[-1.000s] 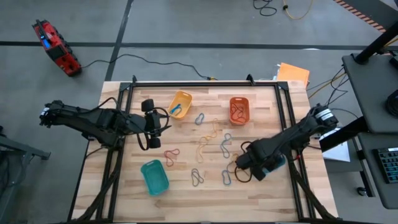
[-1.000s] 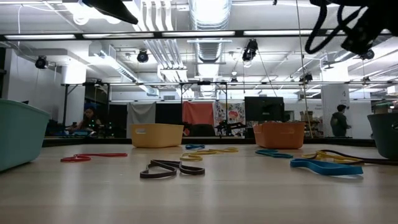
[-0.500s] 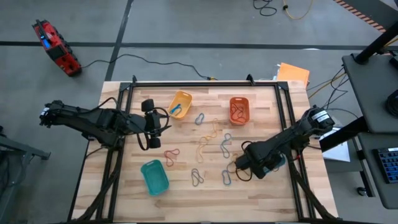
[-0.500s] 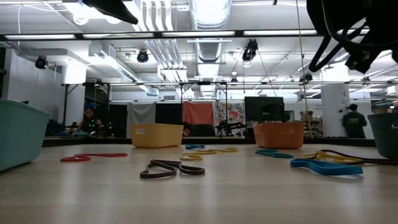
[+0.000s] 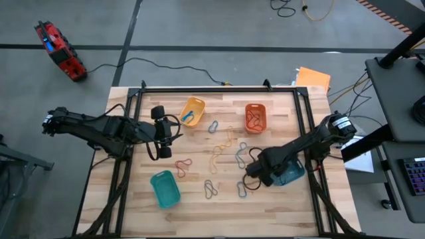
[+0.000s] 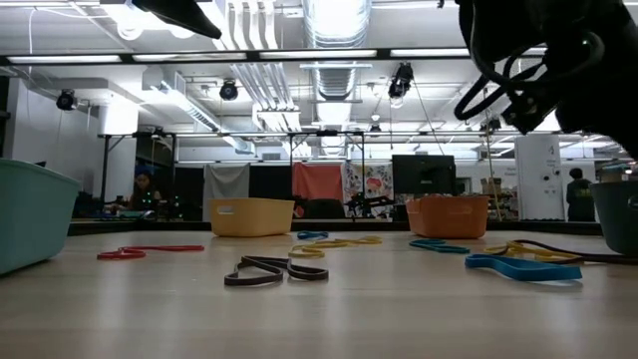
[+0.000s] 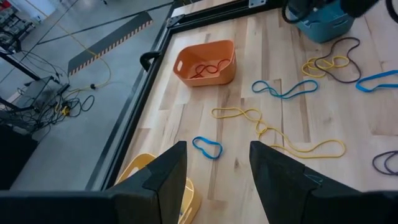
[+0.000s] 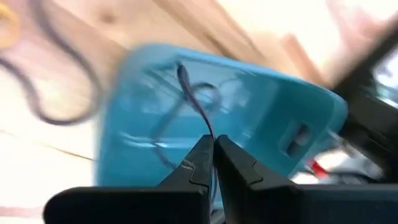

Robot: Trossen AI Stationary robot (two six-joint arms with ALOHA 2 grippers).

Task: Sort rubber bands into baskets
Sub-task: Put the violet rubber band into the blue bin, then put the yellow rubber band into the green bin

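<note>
Four baskets stand on the wooden table: yellow (image 5: 192, 111), orange (image 5: 255, 117), teal-green (image 5: 165, 188) and blue-teal (image 5: 290, 172). Several rubber bands lie flat between them, among them a red one (image 5: 182, 164), a grey one (image 5: 210, 189) and a blue one (image 5: 242, 189). My right gripper (image 5: 255, 174) is over the blue-teal basket (image 8: 249, 93), shut on a thin dark grey rubber band (image 8: 193, 93). My left gripper (image 5: 163, 136) is open and empty above the table's left part, near the yellow basket. My right gripper pinches the dark grey rubber band between its two fingertips, at one end of the strand (image 8: 210, 134). The rest of the band reaches out beyond the fingertips, over the blue-teal basket. Whether it touches the basket I cannot tell.
A black metal frame (image 5: 302, 119) runs round the table top. The orange basket (image 7: 205, 62) holds red bands. Yellow and blue bands (image 7: 286, 87) lie across the table's middle. In the low view the grey band (image 6: 274, 270) and the blue one (image 6: 520, 267) lie nearest.
My right gripper has gone toward the table's left edge, still over the blue-teal basket, which now shows more fully. The left arm has kept still.
</note>
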